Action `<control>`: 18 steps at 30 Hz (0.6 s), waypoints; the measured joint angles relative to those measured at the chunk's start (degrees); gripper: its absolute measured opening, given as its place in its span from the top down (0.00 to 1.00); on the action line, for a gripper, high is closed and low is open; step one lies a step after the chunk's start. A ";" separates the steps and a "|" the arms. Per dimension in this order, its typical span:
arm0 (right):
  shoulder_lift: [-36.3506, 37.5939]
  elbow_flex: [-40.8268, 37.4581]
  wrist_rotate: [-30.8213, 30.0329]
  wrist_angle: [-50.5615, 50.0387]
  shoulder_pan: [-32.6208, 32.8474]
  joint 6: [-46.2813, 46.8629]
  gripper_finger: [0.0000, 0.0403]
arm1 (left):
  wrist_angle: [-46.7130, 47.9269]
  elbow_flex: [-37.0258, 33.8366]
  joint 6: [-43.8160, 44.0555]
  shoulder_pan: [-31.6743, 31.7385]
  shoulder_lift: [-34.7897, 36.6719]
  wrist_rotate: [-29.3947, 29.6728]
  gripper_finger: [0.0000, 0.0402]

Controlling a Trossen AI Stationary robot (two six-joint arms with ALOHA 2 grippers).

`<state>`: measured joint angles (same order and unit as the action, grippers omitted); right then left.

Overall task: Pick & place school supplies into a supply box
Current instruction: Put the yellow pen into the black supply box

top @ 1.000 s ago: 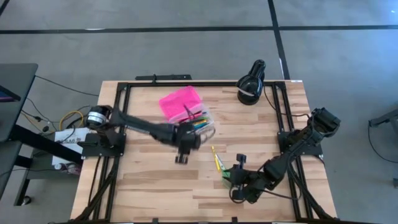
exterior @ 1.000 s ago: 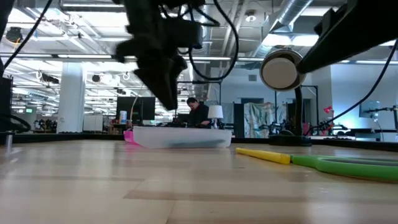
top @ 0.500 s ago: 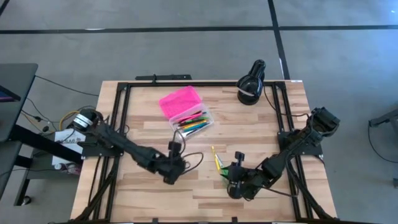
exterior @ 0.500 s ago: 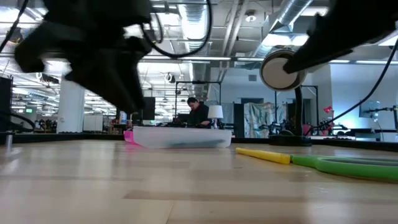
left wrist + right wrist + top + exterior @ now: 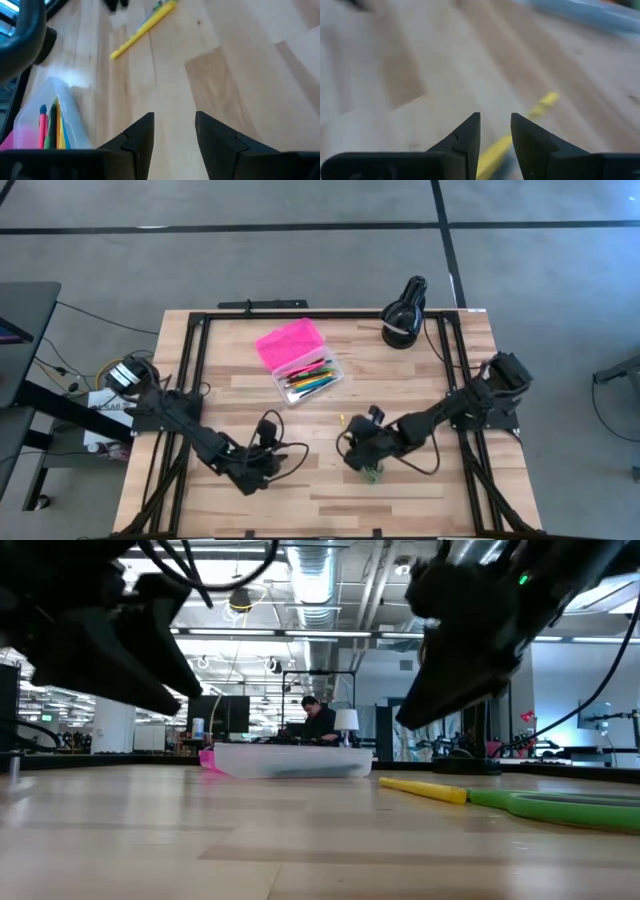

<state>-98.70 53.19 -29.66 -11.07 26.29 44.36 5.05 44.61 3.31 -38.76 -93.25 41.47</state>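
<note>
The supply box lies open at the table's far middle, its pink lid [image 5: 290, 343] folded back and its clear base [image 5: 312, 376] holding several coloured pens [image 5: 50, 127]. A yellow pen [image 5: 144, 29] [image 5: 424, 789] and the green-handled scissors [image 5: 372, 473] [image 5: 560, 806] lie flat on the wood right of centre. My right gripper [image 5: 350, 448] [image 5: 495, 122] hangs open over the yellow pen [image 5: 540, 107], above the table and touching nothing. My left gripper [image 5: 266, 452] [image 5: 174, 120] is open near the table's near edge, left of centre, and holds nothing.
A black round lamp-like object [image 5: 404, 313] stands at the far right corner. Black cables [image 5: 292, 450] loop beside my left arm. A dark metal frame [image 5: 200, 340] runs along the table's edges. Bare wood lies between the two grippers and the box.
My left gripper has drawn back from beside the box toward the near left edge. My right gripper has moved from the near right toward the table's left and far side, and now stands over the yellow pen and scissors. The supplies and box have kept still.
</note>
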 joint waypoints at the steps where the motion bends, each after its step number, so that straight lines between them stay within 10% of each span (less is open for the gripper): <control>1: -0.02 -0.09 -0.81 -0.87 -0.42 0.99 0.75 | -0.05 0.03 0.01 -0.46 0.26 0.07 0.65; 18: -3.66 0.33 2.05 -2.70 -3.66 5.33 0.75 | 0.54 0.03 0.41 -3.87 1.52 4.29 0.65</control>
<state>-102.36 53.53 -27.61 -13.77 22.63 49.69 5.59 44.64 3.72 -42.63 -91.72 45.76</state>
